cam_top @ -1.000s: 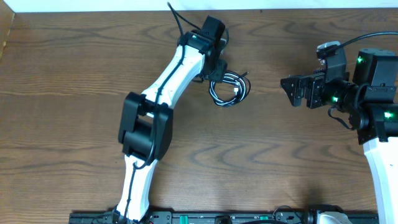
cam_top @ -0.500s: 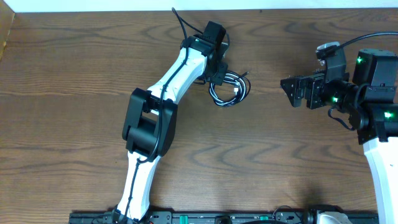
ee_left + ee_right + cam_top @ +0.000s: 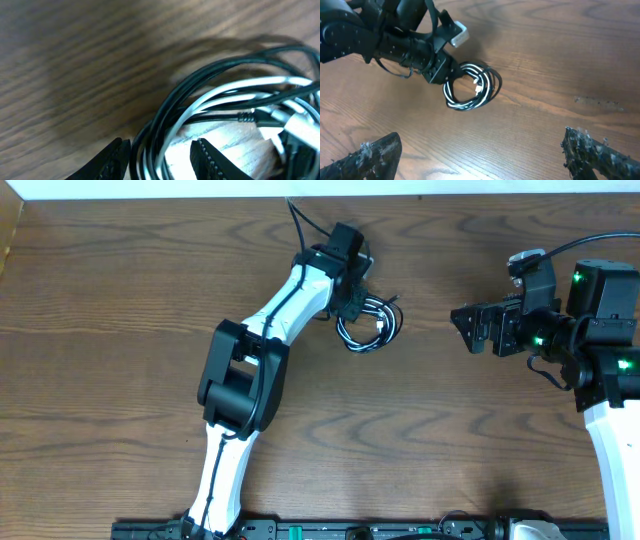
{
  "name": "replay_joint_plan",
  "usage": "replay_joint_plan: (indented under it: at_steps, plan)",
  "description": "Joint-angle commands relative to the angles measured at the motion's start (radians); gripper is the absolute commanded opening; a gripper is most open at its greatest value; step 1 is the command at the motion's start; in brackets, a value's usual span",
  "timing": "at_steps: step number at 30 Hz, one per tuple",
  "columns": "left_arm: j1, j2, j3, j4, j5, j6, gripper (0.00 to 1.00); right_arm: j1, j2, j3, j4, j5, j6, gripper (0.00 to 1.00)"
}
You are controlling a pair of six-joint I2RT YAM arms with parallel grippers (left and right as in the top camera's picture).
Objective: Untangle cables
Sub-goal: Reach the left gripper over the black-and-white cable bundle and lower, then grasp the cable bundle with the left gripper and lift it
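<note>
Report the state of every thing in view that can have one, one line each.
Thin black cord, coiled, intertwined with the white one, lying on the brown wooden table.
Thin white cord, coiled in the same bundle, not yet separated.
Left gripper, jaws open, straddling strands at the bundle's edge.
Right gripper, wide open, empty, away from the bundle.
</note>
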Motion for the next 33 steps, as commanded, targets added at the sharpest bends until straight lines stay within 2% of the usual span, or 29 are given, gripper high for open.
replay_joint_plan:
  at_steps: [1,11,13,15,16,19,25,33]
  plan:
    - [-0.008,0.018,-0.003,0.007,0.016,0.057,0.45,-0.006,0.002,0.019,-0.004,0.001,0.010,0.99]
    - [-0.009,0.018,-0.033,0.087,0.091,0.058,0.43,-0.006,0.002,0.019,-0.017,0.001,0.010,0.99]
    - [-0.009,0.018,-0.058,0.116,0.091,0.058,0.40,-0.006,0.002,0.019,-0.017,0.001,0.010,0.99]
    - [-0.009,0.018,-0.079,0.135,0.091,0.058,0.35,-0.006,0.002,0.019,-0.019,0.001,0.010,0.99]
    - [-0.009,0.018,-0.088,0.143,0.091,0.058,0.30,-0.006,0.002,0.019,-0.019,0.001,0.010,0.99]
    - [-0.009,0.018,-0.102,0.156,0.091,0.057,0.08,-0.006,0.002,0.019,-0.019,0.001,0.010,0.99]
    - [-0.008,0.002,-0.095,0.154,0.091,0.046,0.07,-0.006,0.002,0.019,-0.016,0.001,0.010,0.99]
    - [-0.008,-0.175,-0.092,0.093,0.090,-0.189,0.07,-0.006,0.005,0.019,-0.010,-0.001,0.012,0.99]
